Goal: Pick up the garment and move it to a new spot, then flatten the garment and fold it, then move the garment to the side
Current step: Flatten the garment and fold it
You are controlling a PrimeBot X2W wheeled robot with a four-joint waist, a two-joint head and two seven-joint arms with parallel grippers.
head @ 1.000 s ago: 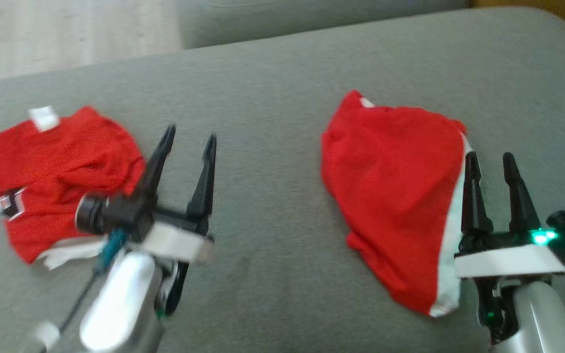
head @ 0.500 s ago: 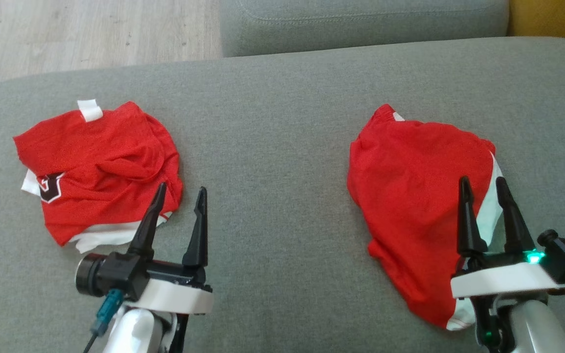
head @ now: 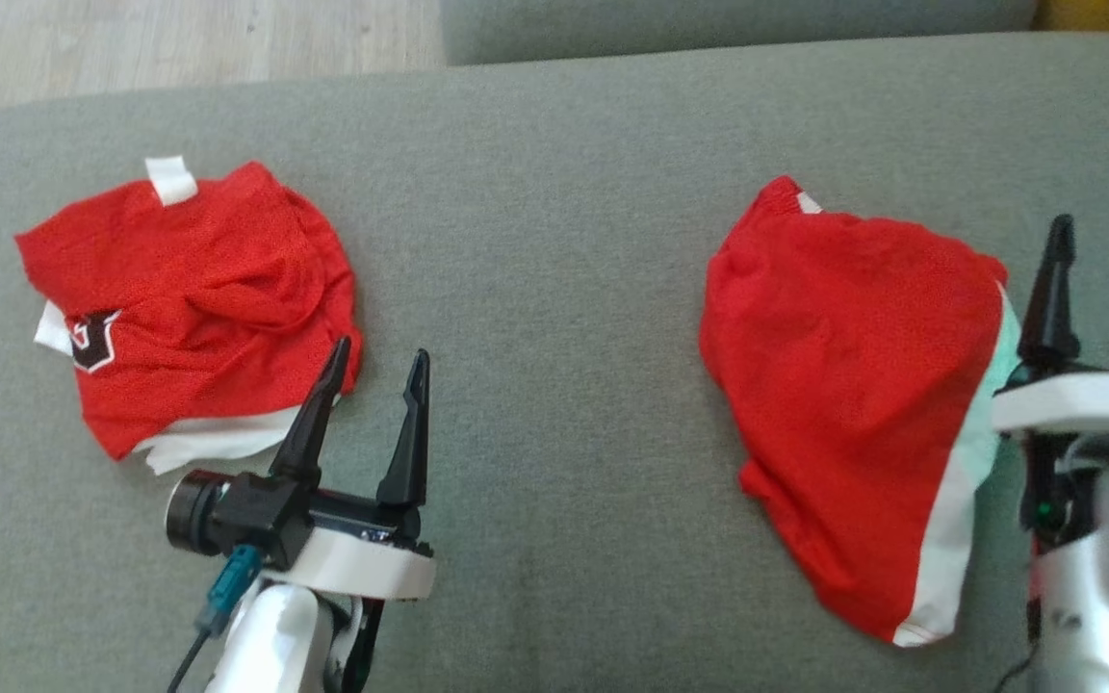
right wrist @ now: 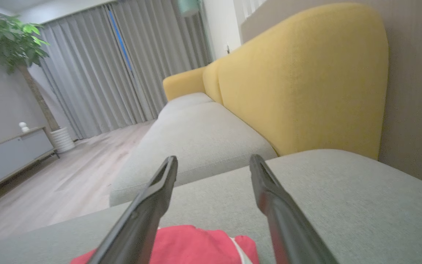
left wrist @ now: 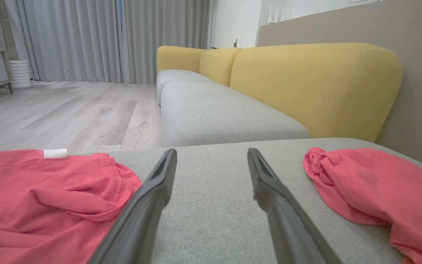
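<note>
Two red garments lie on the grey sofa cushion (head: pixel 554 289). A crumpled red garment (head: pixel 189 298) with a white tag and a dark logo lies at the left. A smoother red garment (head: pixel 843 385) with a white side stripe lies at the right. My left gripper (head: pixel 379 356) stands open just off the crumpled garment's near right corner, touching nothing. My right gripper (head: pixel 1098 236) stands open beside the striped garment's right edge. In the left wrist view the open left gripper (left wrist: pixel 211 152) points between the crumpled garment (left wrist: pixel 50 198) and the striped garment (left wrist: pixel 372 187). The right wrist view has the striped garment (right wrist: pixel 189 244) below the open right gripper (right wrist: pixel 214 159).
A second grey seat cushion (left wrist: pixel 218 113) adjoins the far side, with yellow backrests (left wrist: pixel 313 80) along the right. Wooden floor (head: pixel 179 38) lies beyond the cushion's far left edge. Bare grey fabric spans the gap between the two garments.
The head camera has shifted. My right gripper has moved forward and right, off the striped garment to its right edge. My left gripper first drew back, then stayed by the crumpled garment's corner.
</note>
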